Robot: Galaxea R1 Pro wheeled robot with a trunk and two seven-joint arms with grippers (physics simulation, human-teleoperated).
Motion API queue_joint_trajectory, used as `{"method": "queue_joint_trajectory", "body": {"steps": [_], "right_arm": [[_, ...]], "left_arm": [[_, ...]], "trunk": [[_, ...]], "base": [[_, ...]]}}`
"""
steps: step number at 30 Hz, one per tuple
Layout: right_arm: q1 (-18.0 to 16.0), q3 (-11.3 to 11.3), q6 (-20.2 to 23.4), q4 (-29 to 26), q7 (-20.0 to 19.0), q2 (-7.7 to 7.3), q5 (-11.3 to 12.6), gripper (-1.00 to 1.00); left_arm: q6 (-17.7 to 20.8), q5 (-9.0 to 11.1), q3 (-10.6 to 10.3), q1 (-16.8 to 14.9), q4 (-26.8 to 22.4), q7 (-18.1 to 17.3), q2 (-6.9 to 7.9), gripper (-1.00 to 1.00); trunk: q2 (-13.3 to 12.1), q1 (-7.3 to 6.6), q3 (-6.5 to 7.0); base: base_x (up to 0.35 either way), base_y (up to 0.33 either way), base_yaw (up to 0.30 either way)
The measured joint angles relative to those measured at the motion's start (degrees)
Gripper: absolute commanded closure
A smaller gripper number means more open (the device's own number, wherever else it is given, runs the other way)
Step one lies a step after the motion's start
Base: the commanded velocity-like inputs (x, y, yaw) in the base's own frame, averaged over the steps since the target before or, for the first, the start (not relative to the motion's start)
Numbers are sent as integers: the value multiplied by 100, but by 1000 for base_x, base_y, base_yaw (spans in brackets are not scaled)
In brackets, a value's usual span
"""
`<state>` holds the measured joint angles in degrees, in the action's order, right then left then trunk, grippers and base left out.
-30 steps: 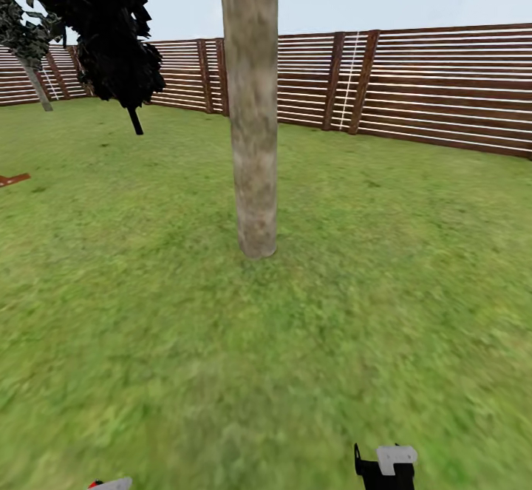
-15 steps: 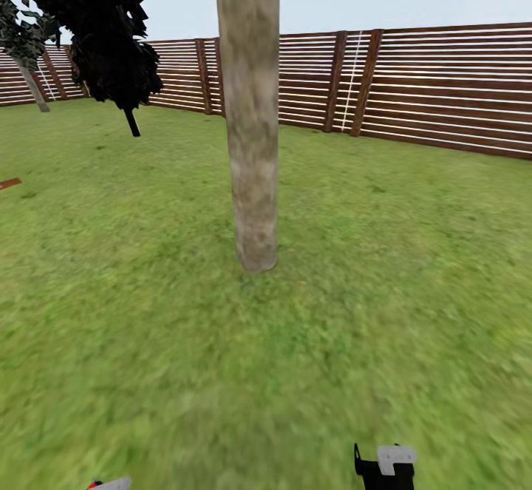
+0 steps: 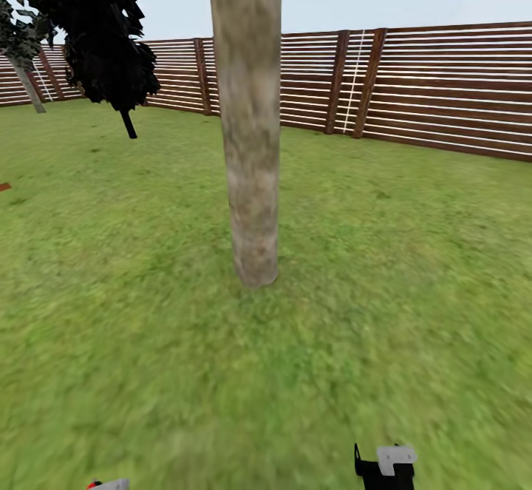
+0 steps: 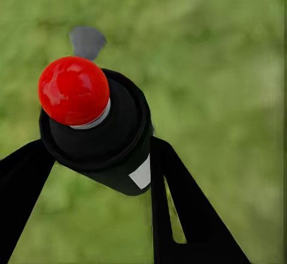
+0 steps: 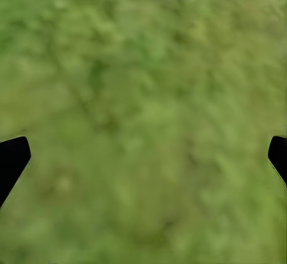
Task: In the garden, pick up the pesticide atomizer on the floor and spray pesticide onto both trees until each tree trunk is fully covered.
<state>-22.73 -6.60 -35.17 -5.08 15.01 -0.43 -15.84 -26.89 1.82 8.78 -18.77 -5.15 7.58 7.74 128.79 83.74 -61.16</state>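
While trunk point(image 3: 247, 128) stood ahead mid-lawn, well apart from robot, spraying from there risked mist falling short onto grass point(image 3: 384, 268); far side of trunk would likely stay bare without circling. Atomizer point(image 4: 98, 129) sat pinched in left pincer point(image 4: 95, 174), red cap toward camera, grey nozzle pointing away over grass, not visibly at trunk: aim needed lifting. Slip in grip possible, judged. Right pincer point(image 5: 143, 156) spread wide, nothing between tips, hanging low over grass. Second tree plain at left.
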Motion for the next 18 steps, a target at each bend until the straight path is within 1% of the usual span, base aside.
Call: {"method": "queue_joint_trajectory", "body": {"steps": [10, 12, 14, 15, 16, 17, 18], "right_arm": [[0, 3, 0, 0, 0, 5, 0, -100], [0, 7, 5, -5, -1, 7, 1, -100], [0, 6, 7, -7, 3, 7, 3, -100], [-2, -16, 29, -43, -3, 4, 7, -100], [-5, -4, 46, -70, -15, 1, -20, -100], [-7, 25, 85, -98, -35, 0, -72, -100], [-8, 141, 181, -178, -125, -16, -234, -100]], "left_arm": [[3, -4, 4, 0, 0, 5, 0, 100], [3, -5, 7, 0, 0, 1, 0, 100], [-12, -40, -10, 0, 0, -2, -10, 100], [-19, -93, -60, -4, -14, -8, -30, 100], [-10, -167, -153, -22, -44, -38, -25, 100], [3, -264, -274, -33, -57, -101, -4, 100], [44, -439, -485, -58, -67, -334, 25, 100]], "trunk": [[0, 0, 0], [0, 1, 0], [0, 3, 0], [0, 3, 0], [0, 4, 0], [0, 4, 0], [0, 4, 0]], "base": [[338, 12, 0], [217, 68, 0], [51, 16, 0], [7, 2, 0], [5, 1, 0], [3, 1, 0], [1, 0, 0]]}}
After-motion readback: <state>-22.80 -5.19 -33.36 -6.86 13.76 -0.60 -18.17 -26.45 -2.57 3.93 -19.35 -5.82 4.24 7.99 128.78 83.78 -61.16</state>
